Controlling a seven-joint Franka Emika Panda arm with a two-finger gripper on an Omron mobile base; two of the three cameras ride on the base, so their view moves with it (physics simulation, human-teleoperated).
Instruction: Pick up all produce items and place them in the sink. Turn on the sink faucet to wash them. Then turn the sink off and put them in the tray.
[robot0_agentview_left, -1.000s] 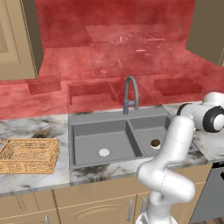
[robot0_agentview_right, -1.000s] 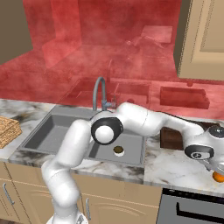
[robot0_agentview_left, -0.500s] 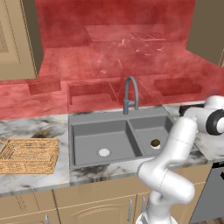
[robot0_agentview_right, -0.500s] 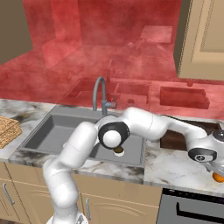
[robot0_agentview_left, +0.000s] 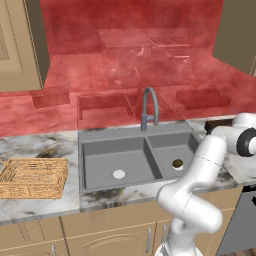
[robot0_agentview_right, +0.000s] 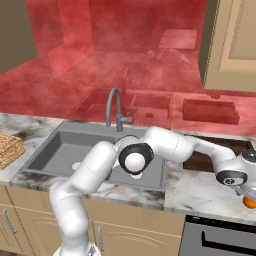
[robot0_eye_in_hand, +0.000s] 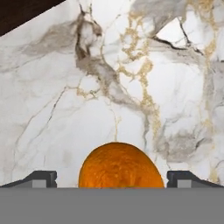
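Red glossy backsplash (robot0_agentview_left: 130, 55), mottled, with faint reflections. White marble counter (robot0_agentview_right: 200, 192) veined in grey and gold. Tan wall cabinets: left (robot0_agentview_left: 20, 45), right (robot0_agentview_right: 232, 45). Tan base cabinets (robot0_agentview_left: 100, 235) with slim handles. Dark wooden block (robot0_agentview_right: 200, 160) on counter.

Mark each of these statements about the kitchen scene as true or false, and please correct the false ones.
1. The orange produce item lies between the two fingertips of the tool. True.
2. The orange piece is already in the sink. False: it lies on the marble counter, to the right of the sink.
3. A dark olive-brown piece sits in the right basin, on its drain. True.
4. The wicker tray holds one produce item. False: nothing lies in it.
5. Water runs from the faucet. False: no stream shows under the spout.
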